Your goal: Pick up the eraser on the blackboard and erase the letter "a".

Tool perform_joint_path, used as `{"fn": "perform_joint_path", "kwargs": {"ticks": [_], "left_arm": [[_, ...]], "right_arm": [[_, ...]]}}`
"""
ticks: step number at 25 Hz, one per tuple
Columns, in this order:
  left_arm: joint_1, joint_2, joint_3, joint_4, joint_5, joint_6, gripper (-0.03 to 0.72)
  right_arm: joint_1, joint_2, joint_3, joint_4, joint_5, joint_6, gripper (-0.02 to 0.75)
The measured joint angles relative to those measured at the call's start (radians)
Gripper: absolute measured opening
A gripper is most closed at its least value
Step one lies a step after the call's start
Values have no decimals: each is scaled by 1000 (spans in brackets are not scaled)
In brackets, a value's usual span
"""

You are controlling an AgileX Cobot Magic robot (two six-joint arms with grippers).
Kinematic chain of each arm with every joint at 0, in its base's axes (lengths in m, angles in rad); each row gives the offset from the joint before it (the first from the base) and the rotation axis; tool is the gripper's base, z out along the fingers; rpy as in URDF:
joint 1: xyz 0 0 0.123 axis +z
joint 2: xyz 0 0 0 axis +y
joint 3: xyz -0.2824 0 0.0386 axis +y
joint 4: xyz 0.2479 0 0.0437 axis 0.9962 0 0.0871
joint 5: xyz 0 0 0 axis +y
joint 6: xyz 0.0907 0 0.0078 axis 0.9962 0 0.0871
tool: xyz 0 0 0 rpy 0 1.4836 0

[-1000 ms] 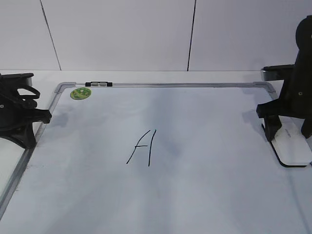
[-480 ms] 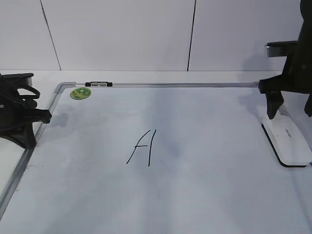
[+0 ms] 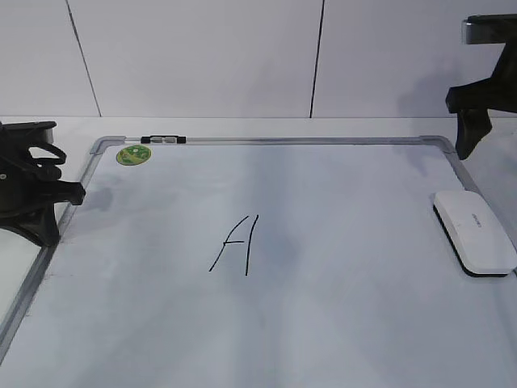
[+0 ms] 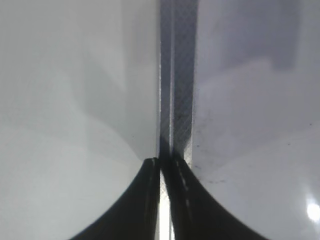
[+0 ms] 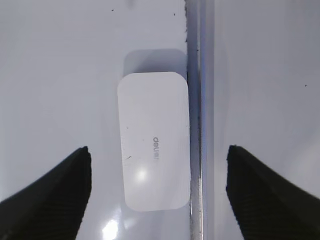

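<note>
The eraser [image 3: 474, 230] is a white block with a black underside, lying flat at the right edge of the blackboard [image 3: 347, 210]. In the right wrist view the eraser [image 5: 154, 140] lies against the grey frame [image 5: 194, 100]. My right gripper [image 3: 494, 149] is open and empty, raised well above the eraser; its jaws stand wide apart either side of it in the wrist view [image 5: 157, 149]. My left gripper [image 3: 73, 192] is shut and empty at the board's left frame [image 4: 172, 75]. Only a tall capital "A" [image 3: 234, 244] is written mid-board; no lowercase "a" shows.
A round green sticker [image 3: 133, 154] and a small black-and-white clip [image 3: 163, 139] sit at the board's far left corner. The board lies on a white table with a white panelled wall behind.
My right gripper has risen from straddling the eraser and moved up and to the right, still open. The eraser stays on the board. The left arm has not moved.
</note>
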Motion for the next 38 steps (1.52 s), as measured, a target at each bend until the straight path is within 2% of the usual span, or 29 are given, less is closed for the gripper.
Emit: {"fn": "perform_joint_path", "kwargs": {"ticks": [3, 8, 11, 23, 38], "left_arm": [[0, 0, 0, 4, 4, 2, 80], [0, 0, 0, 27, 15, 2, 207], [0, -11, 0, 38, 28, 2, 239], [0, -210, -98, 57, 127, 2, 273], [0, -526, -117, 57, 252, 2, 287]], "right_arm": [[0, -1, 0, 12, 1, -8, 636], [0, -1, 0, 16, 2, -10, 631], [0, -1, 0, 19, 2, -10, 622], [0, -21, 0, 40, 2, -21, 613], [0, -282, 0, 56, 18, -23, 601]]}}
